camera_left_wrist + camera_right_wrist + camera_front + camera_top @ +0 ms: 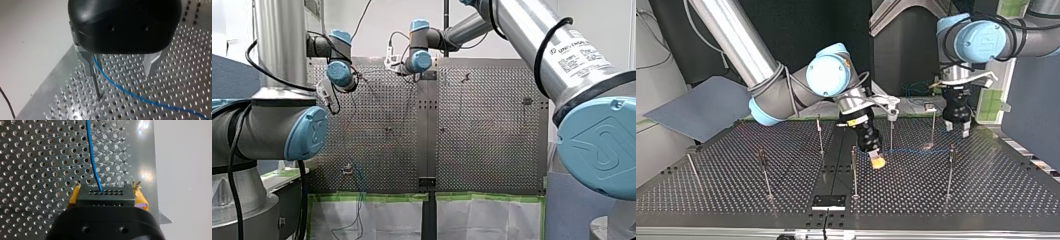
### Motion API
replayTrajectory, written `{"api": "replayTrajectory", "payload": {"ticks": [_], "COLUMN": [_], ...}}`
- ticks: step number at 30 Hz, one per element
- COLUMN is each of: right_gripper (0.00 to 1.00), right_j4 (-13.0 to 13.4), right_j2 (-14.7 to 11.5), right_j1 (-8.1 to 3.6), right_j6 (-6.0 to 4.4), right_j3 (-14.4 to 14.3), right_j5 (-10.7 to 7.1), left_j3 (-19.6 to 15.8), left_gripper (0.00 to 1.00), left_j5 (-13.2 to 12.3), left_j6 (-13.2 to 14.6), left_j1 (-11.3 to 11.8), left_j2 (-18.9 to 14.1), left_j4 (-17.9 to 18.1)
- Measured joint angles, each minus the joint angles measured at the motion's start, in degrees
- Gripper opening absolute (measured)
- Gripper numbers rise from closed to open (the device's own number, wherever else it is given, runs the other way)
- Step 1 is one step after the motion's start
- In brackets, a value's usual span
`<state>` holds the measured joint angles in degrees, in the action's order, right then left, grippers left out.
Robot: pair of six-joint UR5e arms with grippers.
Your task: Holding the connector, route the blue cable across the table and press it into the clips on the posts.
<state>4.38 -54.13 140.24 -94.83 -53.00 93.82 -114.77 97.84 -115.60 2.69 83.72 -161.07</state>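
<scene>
My right gripper (106, 197) is shut on the black connector (105, 193), with a yellow pad on each side of it. The blue cable (92, 157) leaves the connector and runs ahead over the perforated table (37, 170). In the top view this gripper (878, 161) hangs low near the table's middle, between two thin posts (854, 170). My left gripper (120, 72) is open, its metal fingers (87, 65) spread wide just above the table. The cable (117, 86) passes between them, close to one finger and a post (96, 83). In the top view it (957, 129) hangs at the far right.
Several thin posts stand across the table (986, 190), among them ones at the top view's left (764, 172) and right (950, 172). A small black plate (828, 202) lies at the near edge. A grey-blue panel (701, 112) leans off the table's left.
</scene>
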Motion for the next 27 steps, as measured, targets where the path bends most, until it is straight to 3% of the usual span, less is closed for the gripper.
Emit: {"api": "replayTrajectory", "payload": {"ticks": [8, 14, 21, 27], "right_gripper": [0.00, 0.00, 0.00, 0.00], "right_j4": [-0.4, -0.8, -0.9, -1.0], "right_j2": [-0.4, -0.4, -0.4, -0.4], "right_j1": [0.00, -0.01, -0.02, -0.01], "right_j6": [-0.06, -0.04, -0.06, -0.04], "right_j3": [0.0, 0.0, 0.0, 0.0], "right_j5": [0.27, 0.97, 1.15, 1.15], "left_j3": [0.0, 0.1, 2.4, 5.5], "left_gripper": [1.00, 1.00, 1.00, 1.00], "left_j5": [-3.0, -5.8, -6.4, -5.5], "left_j6": [0.9, 3.5, 7.4, 8.5], "left_j1": [-0.6, -2.2, -4.1, -4.7], "left_j2": [-3.8, -4.8, -2.8, -0.3], "left_j4": [-1.6, -1.3, -0.3, 0.5]}}
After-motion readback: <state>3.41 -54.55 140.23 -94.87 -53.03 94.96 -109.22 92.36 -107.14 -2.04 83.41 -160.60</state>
